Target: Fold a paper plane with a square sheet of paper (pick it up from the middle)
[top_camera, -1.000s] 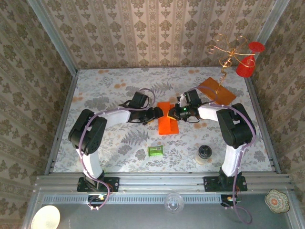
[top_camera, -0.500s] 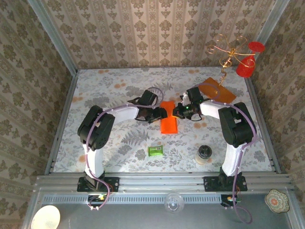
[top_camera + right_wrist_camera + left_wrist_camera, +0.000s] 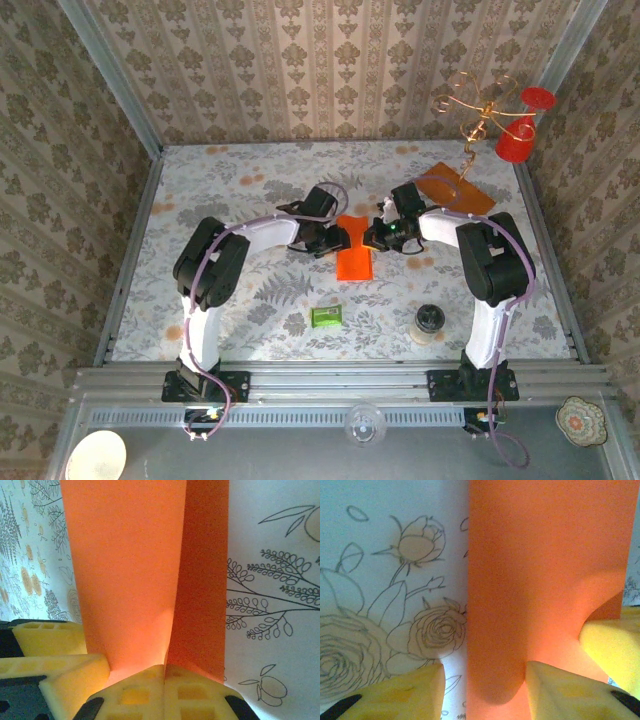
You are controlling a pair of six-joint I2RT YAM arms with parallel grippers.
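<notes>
The square sheet of paper (image 3: 353, 247), bright orange, lies mid-table folded into a narrow strip with the top layer's free edge raised at the right. My right gripper (image 3: 376, 235) (image 3: 165, 672) is at its right side, shut on that free edge, so the paper (image 3: 125, 570) rises between the yellow pads. My left gripper (image 3: 328, 240) (image 3: 485, 692) is at the paper's left side, low over the table. Its jaws stand apart astride the left edge of the paper (image 3: 540, 580). One right finger (image 3: 612, 645) touches the paper's far side.
A small green packet (image 3: 326, 316) and a dark round jar (image 3: 430, 322) sit nearer the arm bases. A brownish-orange board (image 3: 455, 190) with a gold wire stand (image 3: 478, 105) and a red glass (image 3: 518, 135) stands at the back right, close behind my right arm.
My left gripper has slid right up against the paper's left edge and its jaws have narrowed. The right gripper stays shut on the top layer's free edge; the paper has hardly moved.
</notes>
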